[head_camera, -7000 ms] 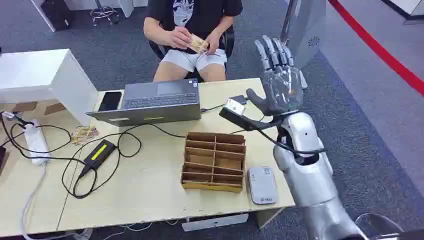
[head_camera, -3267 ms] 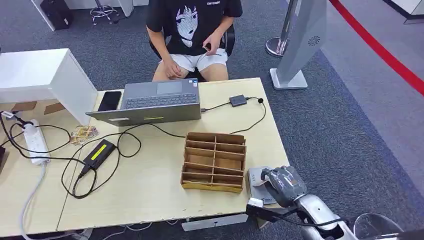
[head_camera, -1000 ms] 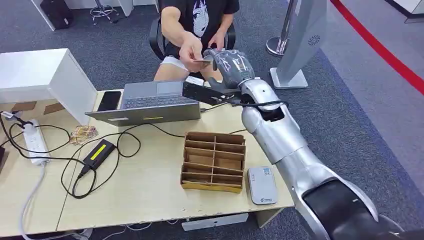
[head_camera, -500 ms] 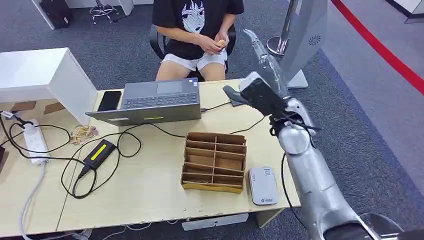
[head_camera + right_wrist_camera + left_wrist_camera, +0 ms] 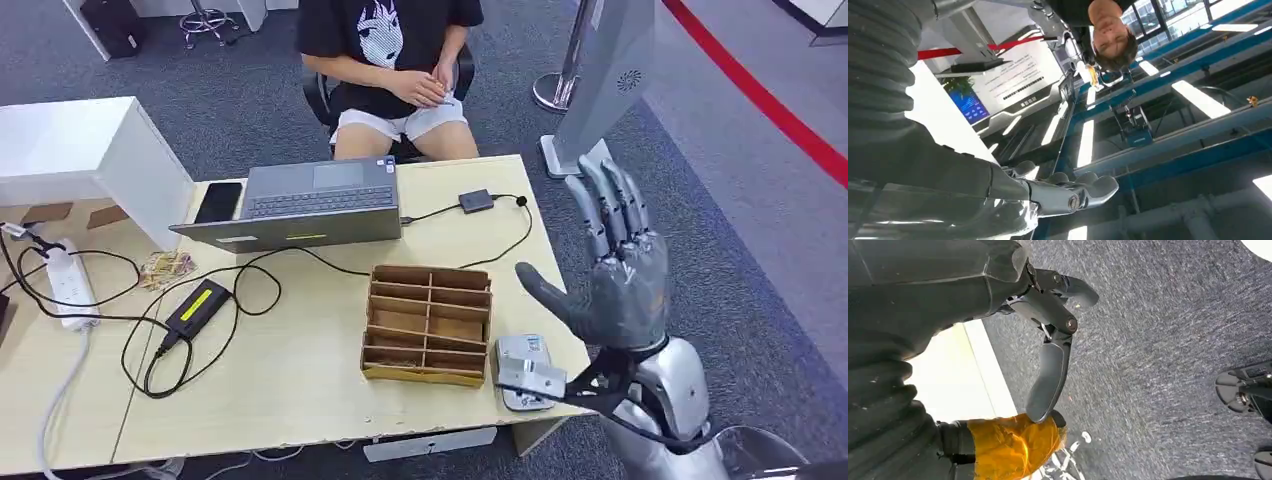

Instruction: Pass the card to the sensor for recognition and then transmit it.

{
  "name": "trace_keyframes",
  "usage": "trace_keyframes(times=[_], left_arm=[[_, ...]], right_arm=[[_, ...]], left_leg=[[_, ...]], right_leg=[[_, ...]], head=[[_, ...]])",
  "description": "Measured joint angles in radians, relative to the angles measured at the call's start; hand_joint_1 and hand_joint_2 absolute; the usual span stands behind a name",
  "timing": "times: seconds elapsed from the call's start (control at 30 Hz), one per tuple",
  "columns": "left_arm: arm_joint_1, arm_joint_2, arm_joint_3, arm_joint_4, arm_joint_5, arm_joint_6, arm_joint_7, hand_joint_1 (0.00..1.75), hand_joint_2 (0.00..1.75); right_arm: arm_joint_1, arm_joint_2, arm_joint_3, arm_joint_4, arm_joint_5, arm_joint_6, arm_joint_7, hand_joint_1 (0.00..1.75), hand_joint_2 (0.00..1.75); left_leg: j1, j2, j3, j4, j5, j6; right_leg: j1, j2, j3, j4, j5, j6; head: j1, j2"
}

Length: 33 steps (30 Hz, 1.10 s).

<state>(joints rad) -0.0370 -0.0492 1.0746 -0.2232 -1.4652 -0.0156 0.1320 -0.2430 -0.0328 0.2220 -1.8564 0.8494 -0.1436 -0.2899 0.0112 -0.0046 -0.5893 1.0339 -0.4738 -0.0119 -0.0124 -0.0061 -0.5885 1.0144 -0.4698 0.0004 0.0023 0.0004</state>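
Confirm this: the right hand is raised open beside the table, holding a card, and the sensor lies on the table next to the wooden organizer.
Wrong on one point: the right hand holds no card; the head view shows it empty. It is raised open beside the table, and the sensor lies next to the organizer.

Silver arm (image 5: 668, 400), grey hand (image 5: 615, 285) with lighter fingers (image 5: 604, 205), black wrist cable.

One laptop (image 5: 310, 205) on the surface (image 5: 300, 390), one phone (image 5: 220, 201), one sensor (image 5: 522, 368), one divided box (image 5: 428, 322). One power strip (image 5: 70, 285), one adapter (image 5: 198, 306), one small hub (image 5: 477, 200). One person (image 5: 395, 60), one chair (image 5: 330, 95), and one hand (image 5: 615, 275) raised.
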Motion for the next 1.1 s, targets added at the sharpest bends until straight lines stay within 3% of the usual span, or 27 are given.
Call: trace_keyframes(times=[0.07,0.1,0.23,0.77,1.1], left_arm=[[-0.003,-0.013,0.026,0.000,0.003,0.011,0.002,0.00,1.75],[-0.003,-0.018,0.040,0.000,0.004,0.012,0.003,0.00,1.75],[-0.003,-0.021,0.047,0.000,0.002,0.013,0.003,0.00,1.75],[-0.005,-0.023,0.058,0.000,-0.018,0.014,0.000,0.00,1.75],[-0.007,-0.023,0.057,0.000,-0.043,0.008,-0.006,0.00,1.75]], right_arm=[[0.181,-0.025,0.010,-0.126,0.208,-0.161,-0.004,0.00,1.75],[0.255,-0.046,0.035,-0.152,0.232,-0.187,-0.023,0.00,1.75],[0.316,-0.069,0.080,-0.156,0.266,-0.218,-0.040,0.00,1.75],[0.354,-0.095,0.274,-0.096,0.253,-0.173,-0.057,0.00,1.75],[0.296,-0.088,0.392,0.020,0.273,-0.137,-0.022,0.00,1.75]], left_leg=[[0.000,0.000,0.000,0.000,-0.001,0.001],[0.000,0.000,0.000,0.000,-0.001,0.001],[0.000,0.001,0.000,0.000,-0.001,0.001],[0.000,0.001,0.000,0.000,-0.001,0.001],[0.000,0.001,0.000,0.000,-0.001,0.001]], right_leg=[[0.000,0.000,0.000,0.000,-0.001,-0.001],[0.000,0.000,0.000,0.000,-0.001,-0.001],[0.000,0.000,0.001,0.000,-0.001,-0.001],[0.000,0.000,0.001,0.000,-0.001,-0.001],[0.000,0.000,0.001,0.000,-0.001,-0.001]], head=[[0.000,0.000],[0.000,0.000],[0.000,0.000],[0.000,0.000],[0.000,0.000]])
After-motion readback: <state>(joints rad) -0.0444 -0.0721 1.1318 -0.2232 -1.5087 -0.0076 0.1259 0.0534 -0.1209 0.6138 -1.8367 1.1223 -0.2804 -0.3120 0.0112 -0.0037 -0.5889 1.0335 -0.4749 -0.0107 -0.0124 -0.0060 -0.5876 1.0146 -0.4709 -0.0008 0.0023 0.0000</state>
